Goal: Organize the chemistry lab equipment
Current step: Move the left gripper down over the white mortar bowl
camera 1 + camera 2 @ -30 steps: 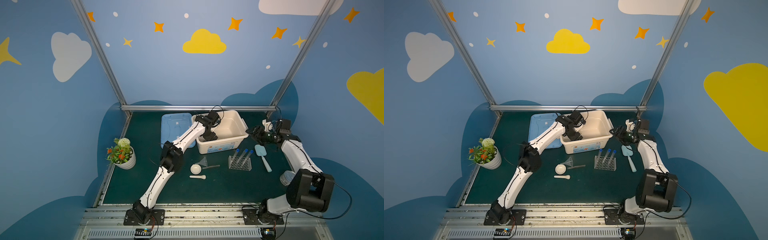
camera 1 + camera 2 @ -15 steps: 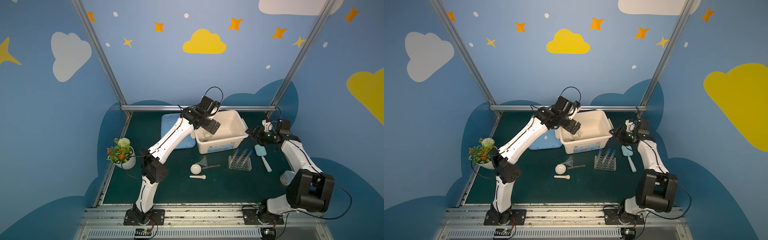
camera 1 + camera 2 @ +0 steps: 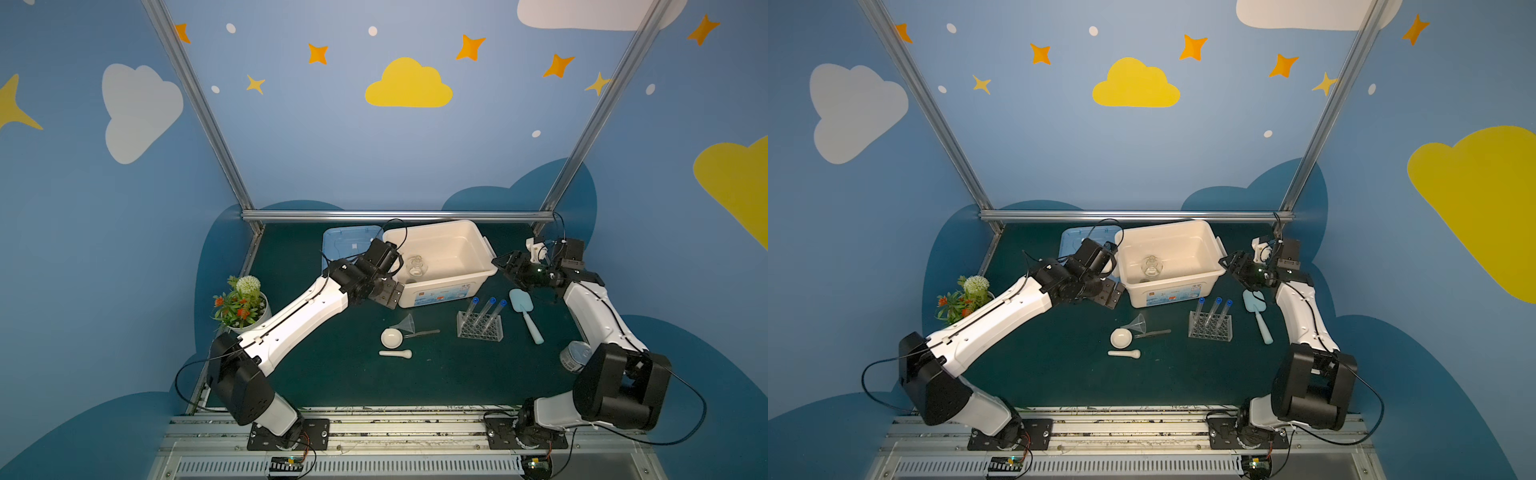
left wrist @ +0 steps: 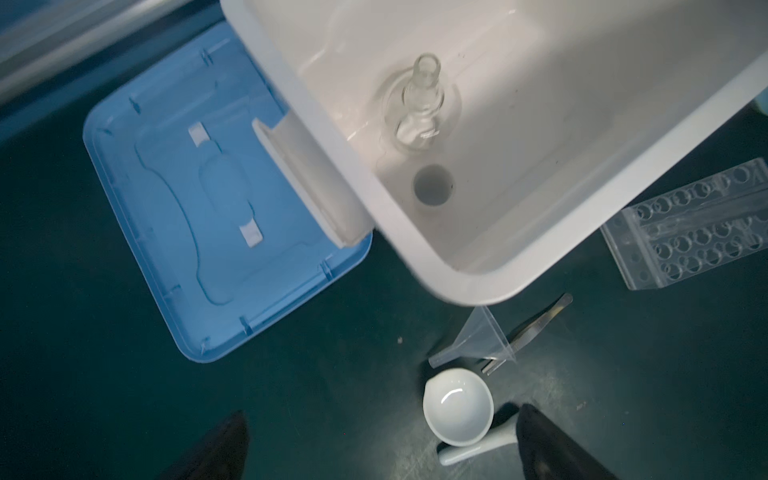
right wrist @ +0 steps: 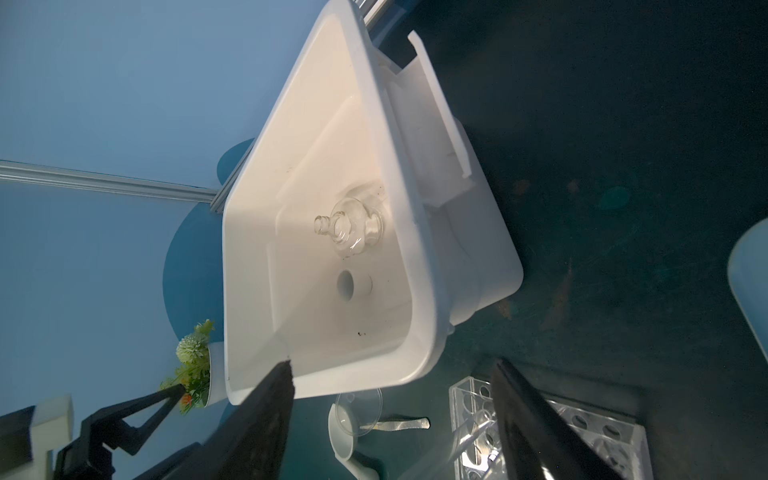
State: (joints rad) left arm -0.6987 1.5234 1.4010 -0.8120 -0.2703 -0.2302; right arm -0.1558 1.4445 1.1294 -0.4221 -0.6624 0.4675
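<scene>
Top views, stowed: I see the clear flask [image 3: 415,266] upright inside the white bin [image 3: 478,235], towards its left end, in both top views.
Top views, outstanding: the rack [image 3: 480,330] with three test tubes [image 3: 484,309] leaning in it, the funnel [image 3: 405,323], the mortar [image 3: 391,337], the pestle [image 3: 395,353] and the thin rod [image 3: 424,333] all lie on the mat in front of the bin. A blue scoop [image 3: 525,313] lies just right of the rack.
Top views, lid: the blue lid [image 3: 345,245] lies flat beside the bin's left end, so the bin is uncovered.
Top views, left gripper [image 3: 388,296]: at the bin's front-left corner, jaws apart, empty.
Top views, right gripper [image 3: 1229,262]: beside the bin's right handle, jaws parted, carrying nothing.
Left wrist view: fingers [image 4: 220,449] spread wide with nothing between them. The mortar [image 4: 457,415] is the nearest item. A small cup [image 4: 433,185] sits in the bin beside the flask.
Right wrist view: fingers [image 5: 266,415] apart and unloaded. The flask [image 5: 349,226] and the cup [image 5: 351,286] are the bin's only contents.
Progress, my estimate: early. Two pieces are in; the rack, tubes, funnel, mortar, pestle and rod remain.
</scene>
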